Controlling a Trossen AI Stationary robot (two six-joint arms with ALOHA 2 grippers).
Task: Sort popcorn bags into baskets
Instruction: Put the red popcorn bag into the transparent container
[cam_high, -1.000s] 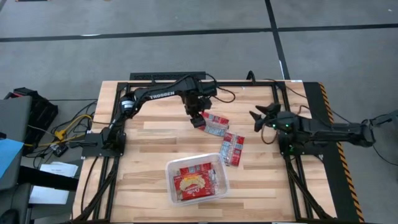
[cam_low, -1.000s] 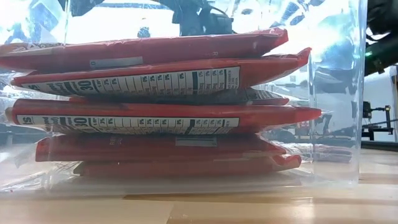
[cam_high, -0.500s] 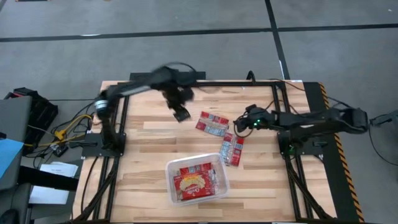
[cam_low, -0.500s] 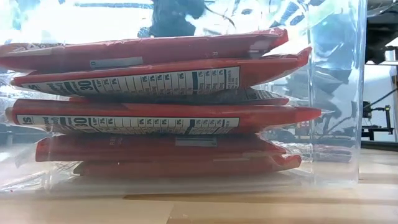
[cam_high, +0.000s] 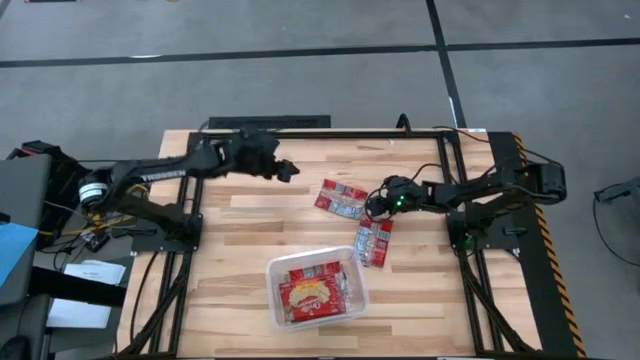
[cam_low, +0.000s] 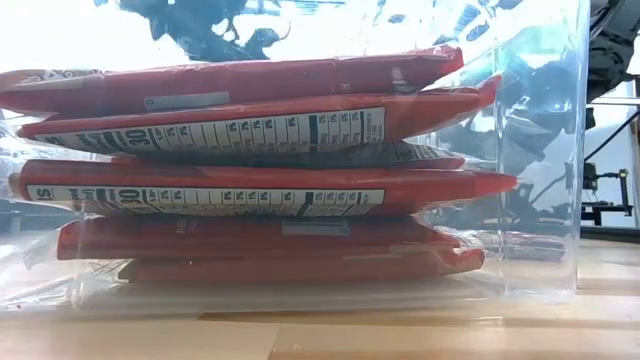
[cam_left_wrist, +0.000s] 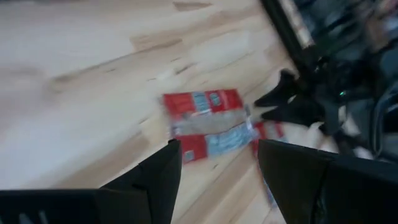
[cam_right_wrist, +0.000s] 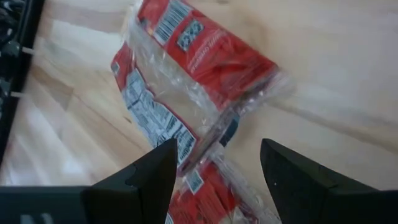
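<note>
Two red popcorn bags in clear wrap lie flat on the wooden table: one (cam_high: 342, 199) (cam_right_wrist: 199, 68) toward the far side, one (cam_high: 373, 241) nearer. My right gripper (cam_high: 375, 203) (cam_right_wrist: 219, 146) hovers open just over them, its fingers either side of where the two bags meet, tilted down. My left gripper (cam_high: 287, 169) (cam_left_wrist: 219, 149) is open with nothing in it, off to the left of the bags. The clear basket (cam_high: 318, 291) (cam_low: 540, 200) stands near the front edge and holds a stack of several bags (cam_low: 250, 130).
Black frame rails (cam_high: 330, 132) run along the table's far edge and down both sides by the arm bases. Bare wood lies left of the basket and between it and the loose bags. Cables and boxes (cam_high: 40, 200) sit off the table's left edge.
My left gripper has swung away from the far bag toward the table's left edge, rolling as it went. My right gripper has reached toward the table's left and sunk down over the two loose bags, turning its wrist. The bags lie where they were.
</note>
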